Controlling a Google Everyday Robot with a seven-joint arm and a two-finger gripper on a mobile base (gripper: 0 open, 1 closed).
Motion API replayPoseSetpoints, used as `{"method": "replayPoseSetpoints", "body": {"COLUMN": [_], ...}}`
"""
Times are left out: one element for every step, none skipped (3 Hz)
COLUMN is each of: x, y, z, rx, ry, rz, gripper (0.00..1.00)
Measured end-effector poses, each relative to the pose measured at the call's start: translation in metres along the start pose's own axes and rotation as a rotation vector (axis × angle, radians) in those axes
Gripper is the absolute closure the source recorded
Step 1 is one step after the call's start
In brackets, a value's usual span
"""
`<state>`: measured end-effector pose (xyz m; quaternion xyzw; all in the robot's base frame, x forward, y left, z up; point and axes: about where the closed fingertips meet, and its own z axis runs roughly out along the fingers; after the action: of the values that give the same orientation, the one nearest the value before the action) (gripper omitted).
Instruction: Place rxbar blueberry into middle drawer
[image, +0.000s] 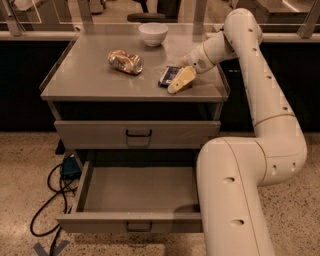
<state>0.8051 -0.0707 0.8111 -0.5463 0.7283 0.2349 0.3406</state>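
**A:** Tool (181, 80) first: where is it?

**B:** Low over the surface (90, 75) near its right edge, slanting down against the right side of the rxbar blueberry (168, 75). Its jaws are apart.

**A:** And the bar?

**B:** It lies flat, nearer the front edge than the back edge, long axis roughly front to back (slightly skewed). It sits just on the left-edge side of the tool, so the grasp likely needs a small shift that way, closing across the short width. The middle drawer (140, 187) stands pulled out below the front edge.
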Motion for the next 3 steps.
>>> {"method": "replayPoseSetpoints", "body": {"x": [0.0, 0.0, 0.0], "y": [0.0, 0.0, 0.0], "z": [0.0001, 0.0001, 0.0001], "rx": [0.0, 0.0, 0.0], "ry": [0.0, 0.0, 0.0], "rz": [0.0, 0.0, 0.0], "gripper": [0.19, 0.42, 0.64]}}
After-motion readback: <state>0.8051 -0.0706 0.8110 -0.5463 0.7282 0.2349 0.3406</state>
